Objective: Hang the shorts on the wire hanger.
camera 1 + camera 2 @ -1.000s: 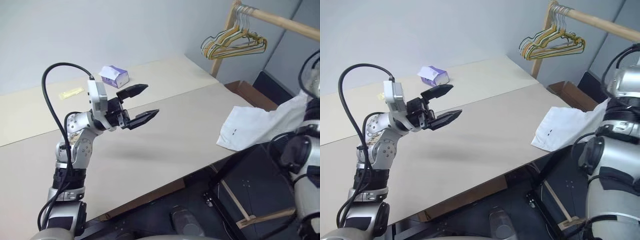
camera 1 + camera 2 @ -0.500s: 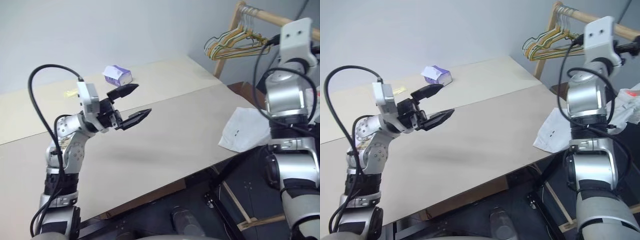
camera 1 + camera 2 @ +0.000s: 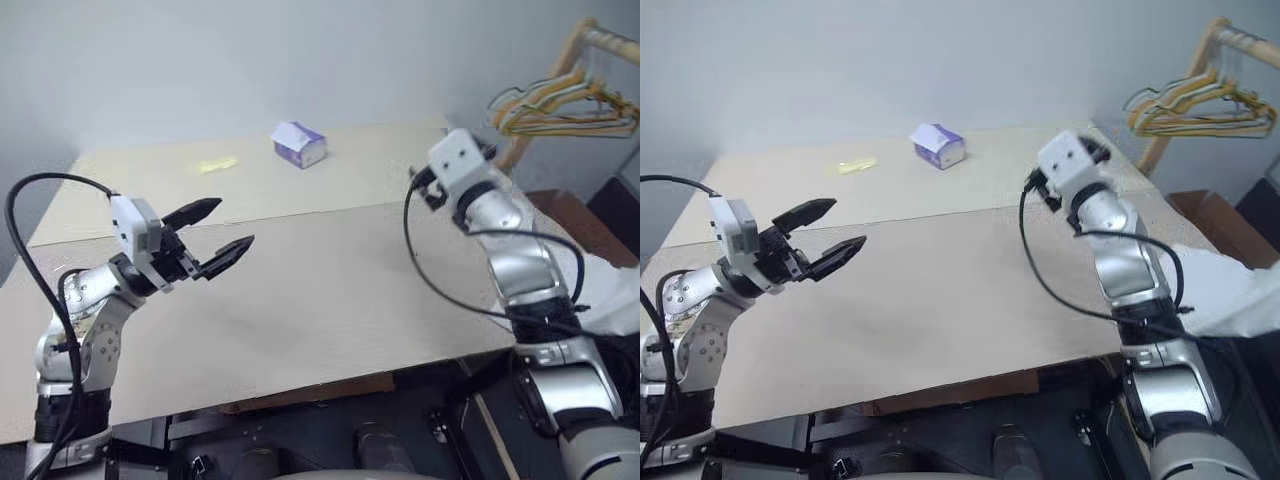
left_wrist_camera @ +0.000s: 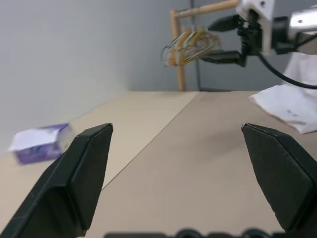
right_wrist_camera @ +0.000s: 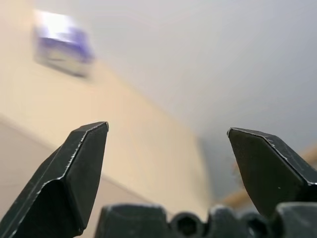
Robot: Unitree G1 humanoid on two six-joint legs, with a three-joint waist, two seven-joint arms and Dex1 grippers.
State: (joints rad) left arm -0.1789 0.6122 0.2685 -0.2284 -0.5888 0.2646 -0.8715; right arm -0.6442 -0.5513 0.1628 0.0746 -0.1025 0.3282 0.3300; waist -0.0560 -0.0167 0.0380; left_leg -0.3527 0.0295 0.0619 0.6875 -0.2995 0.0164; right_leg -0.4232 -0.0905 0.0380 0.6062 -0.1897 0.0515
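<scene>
Shorts — on table edge

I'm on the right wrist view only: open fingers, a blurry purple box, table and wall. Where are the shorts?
Observer: The shorts lie at the table's right end, beside the right arm and partly hanging off the edge.
Operator: Any hangers nearby?
Observer: A bunch of yellow and green hangers hangs on a wooden rail past the table's far right corner.
Operator: What is the left gripper doing?
Observer: The left gripper is open and empty, above the table's left side.
</scene>
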